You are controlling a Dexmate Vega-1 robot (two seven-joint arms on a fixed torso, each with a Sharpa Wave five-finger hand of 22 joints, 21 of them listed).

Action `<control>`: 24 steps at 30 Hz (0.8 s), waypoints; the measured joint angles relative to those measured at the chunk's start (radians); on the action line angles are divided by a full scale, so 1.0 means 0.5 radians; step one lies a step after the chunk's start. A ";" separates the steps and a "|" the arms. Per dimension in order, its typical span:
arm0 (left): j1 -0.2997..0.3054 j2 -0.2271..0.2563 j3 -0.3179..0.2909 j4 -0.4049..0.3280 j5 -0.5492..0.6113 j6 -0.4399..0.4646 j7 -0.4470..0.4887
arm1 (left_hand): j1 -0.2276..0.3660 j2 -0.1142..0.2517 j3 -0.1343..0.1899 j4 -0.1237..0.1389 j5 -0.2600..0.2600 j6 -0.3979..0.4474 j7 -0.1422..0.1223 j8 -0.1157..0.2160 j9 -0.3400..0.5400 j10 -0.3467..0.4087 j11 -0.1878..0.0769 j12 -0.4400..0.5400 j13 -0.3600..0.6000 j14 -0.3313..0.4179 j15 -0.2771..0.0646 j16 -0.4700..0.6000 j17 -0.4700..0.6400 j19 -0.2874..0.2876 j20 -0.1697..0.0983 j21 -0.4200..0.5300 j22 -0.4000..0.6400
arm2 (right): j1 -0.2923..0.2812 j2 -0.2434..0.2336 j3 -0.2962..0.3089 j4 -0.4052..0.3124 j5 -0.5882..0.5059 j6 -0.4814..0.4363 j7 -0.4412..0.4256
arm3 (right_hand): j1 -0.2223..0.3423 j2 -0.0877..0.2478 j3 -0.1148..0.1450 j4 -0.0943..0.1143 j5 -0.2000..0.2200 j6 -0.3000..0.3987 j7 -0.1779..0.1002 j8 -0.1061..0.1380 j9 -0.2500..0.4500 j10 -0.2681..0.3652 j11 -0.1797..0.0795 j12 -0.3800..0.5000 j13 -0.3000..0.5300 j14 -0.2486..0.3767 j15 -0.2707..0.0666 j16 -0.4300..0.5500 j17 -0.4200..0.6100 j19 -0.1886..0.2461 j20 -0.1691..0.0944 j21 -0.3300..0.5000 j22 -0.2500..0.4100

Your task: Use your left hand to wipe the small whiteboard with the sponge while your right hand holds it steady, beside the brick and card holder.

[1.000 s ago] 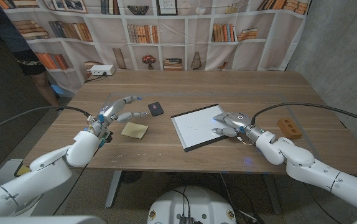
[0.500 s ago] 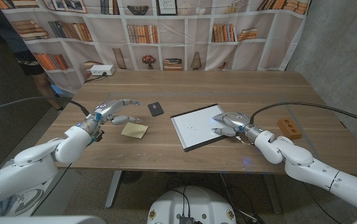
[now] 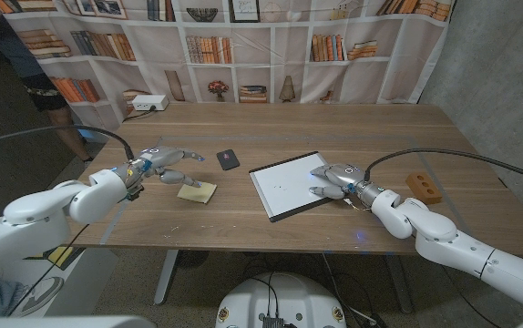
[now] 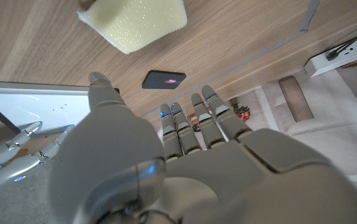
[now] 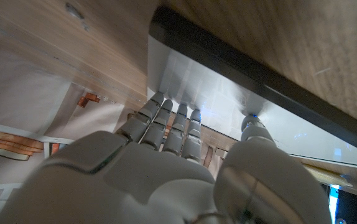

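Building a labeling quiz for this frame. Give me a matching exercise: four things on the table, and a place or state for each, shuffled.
Things:
1. sponge
2. whiteboard
3. brick
4. card holder

Places or states:
A. dark and flat, between the sponge and the whiteboard, a bit farther back
B. orange, on the robot's right, beyond the right arm
C. yellow, lying free just ahead of the left hand
D. white with a dark frame, right hand resting on its edge

Pairs: 1-C, 2-D, 3-B, 4-A
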 measured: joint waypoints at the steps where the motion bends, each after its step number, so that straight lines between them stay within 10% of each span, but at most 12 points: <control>1: -0.012 0.014 0.005 -0.005 0.014 0.003 -0.027 | 0.014 -0.014 -0.001 -0.001 0.005 -0.005 0.005 -0.009 0.000 -0.001 -0.001 0.000 0.000 0.000 0.000 -0.004 0.000 0.000 0.000 0.000 0.000 | 0.001 0.001 0.000 0.003 0.000 0.004 0.000 | 0.000 0.000 0.000 0.000 0.000 0.000 0.000 0.000 0.000 0.000 0.000 0.000 0.000 0.000 0.000 0.000 0.000 0.000 0.000 0.000 0.000; 24: -0.351 0.109 0.335 -0.002 0.212 -0.010 -0.395 | 0.178 0.029 0.040 -0.050 0.048 -0.114 0.000 -0.061 0.010 -0.107 0.006 -0.041 0.010 -0.018 0.003 -0.027 0.005 0.121 0.000 0.010 -0.009 | 0.015 -0.006 0.003 0.032 0.029 0.045 -0.010 | 0.000 0.000 0.003 0.009 -0.003 0.011 0.011 -0.002 0.001 0.017 -0.001 0.005 0.001 0.018 -0.003 0.000 0.000 0.000 0.000 -0.002 0.001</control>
